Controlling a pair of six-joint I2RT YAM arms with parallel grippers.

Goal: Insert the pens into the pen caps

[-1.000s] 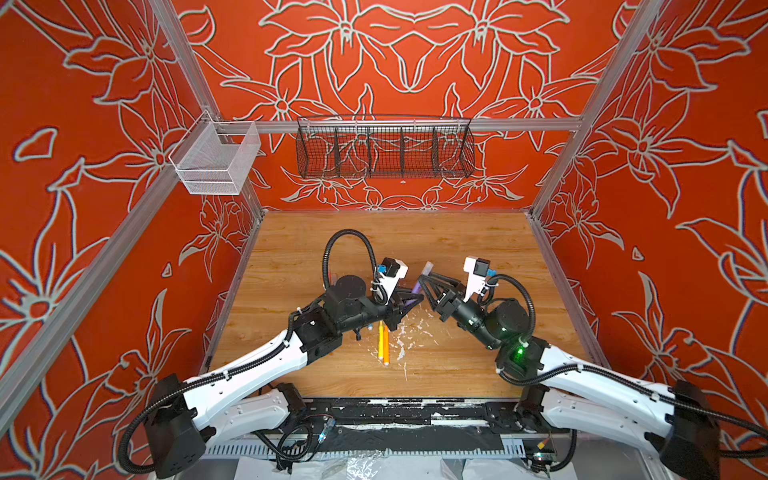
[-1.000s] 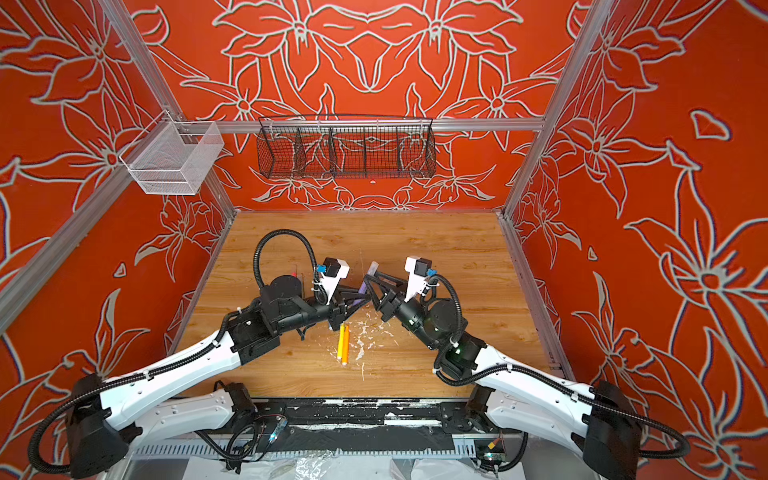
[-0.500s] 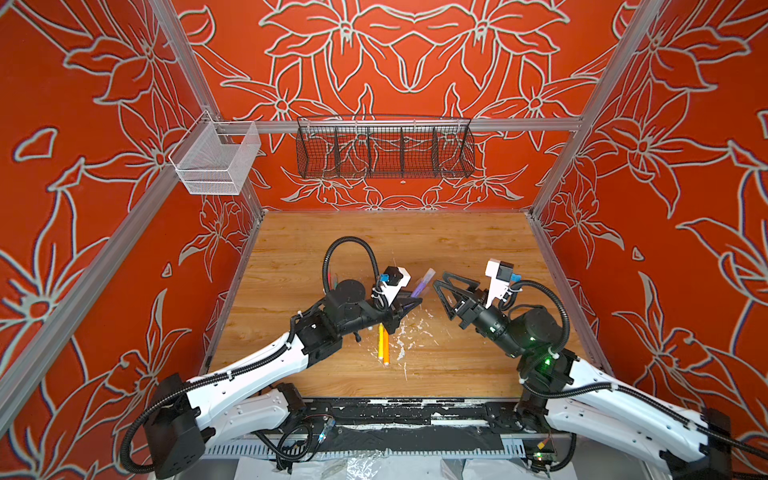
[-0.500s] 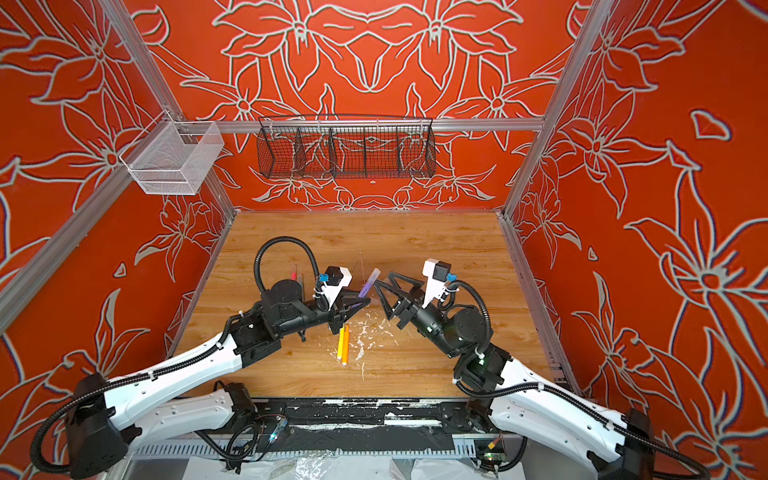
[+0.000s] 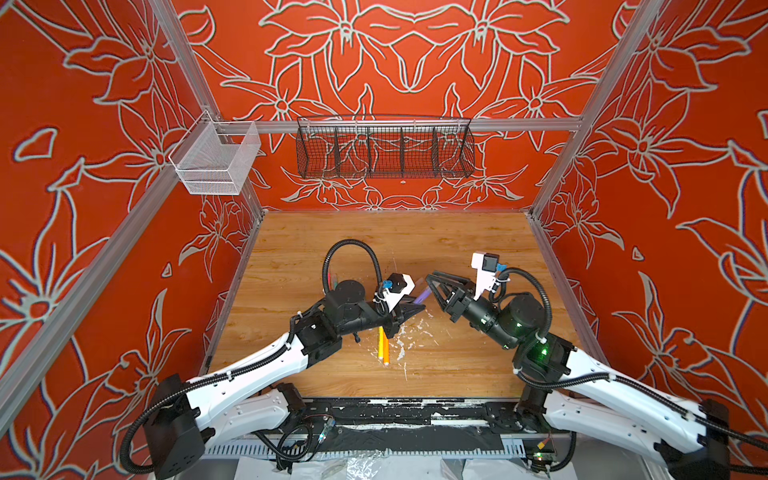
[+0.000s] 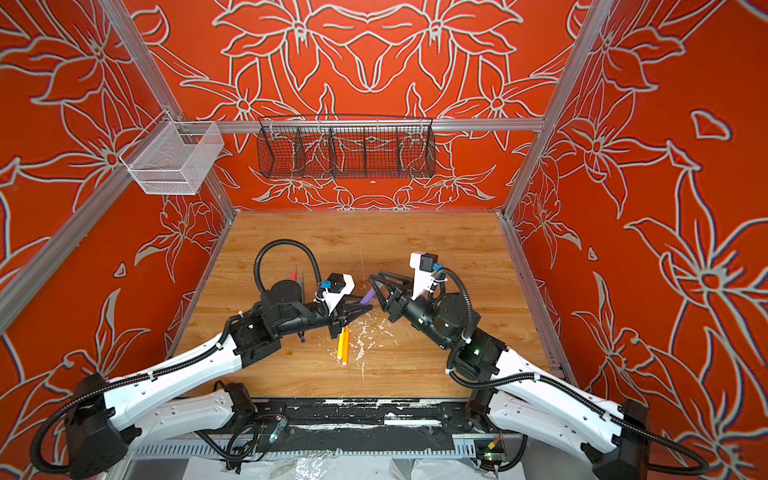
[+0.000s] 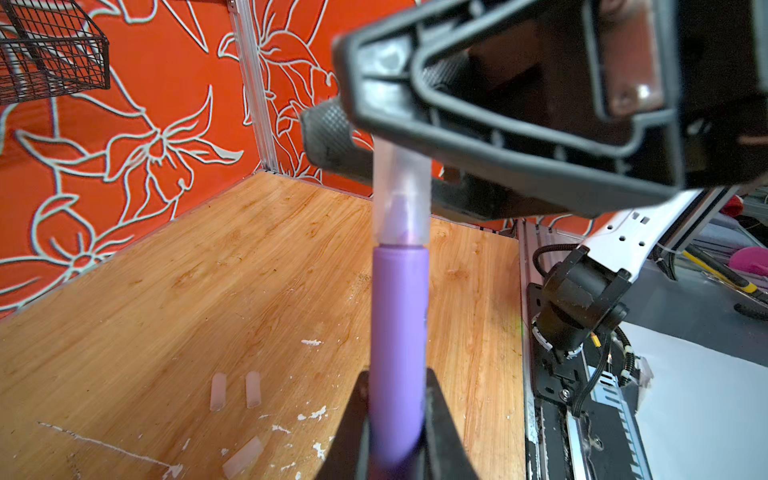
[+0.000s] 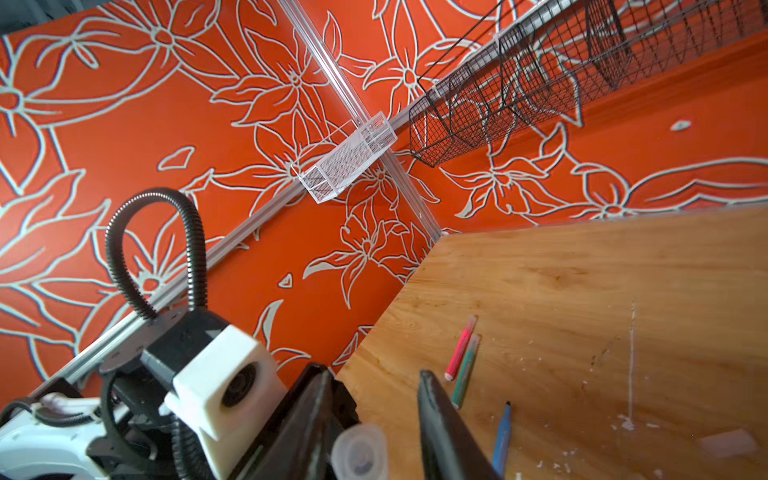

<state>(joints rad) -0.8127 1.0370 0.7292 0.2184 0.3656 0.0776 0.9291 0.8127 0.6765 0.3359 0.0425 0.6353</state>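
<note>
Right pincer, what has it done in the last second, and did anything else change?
The right pincer pulled away to the right with jaws spread, then returned; its jaws now flank the cap on the purple pen. The left pincer kept gripping that pen; the yellow pen and orange pen stayed put.

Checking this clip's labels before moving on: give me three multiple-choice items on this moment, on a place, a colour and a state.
1. Where do the yellow pen and orange pen lie? A. Leaning on the back wall. B. Side by side on the table. C. Held in the air.
2. What colour is the pen in the left gripper? A. Green. B. Blue. C. Purple.
3. How is that pen's tip? A. Inside a clear cap. B. Bare. C. Pressed on the table.
Key: B, both lie on the wood; C, the purple pen is clamped there; A, the tip shows through the cap.
</note>
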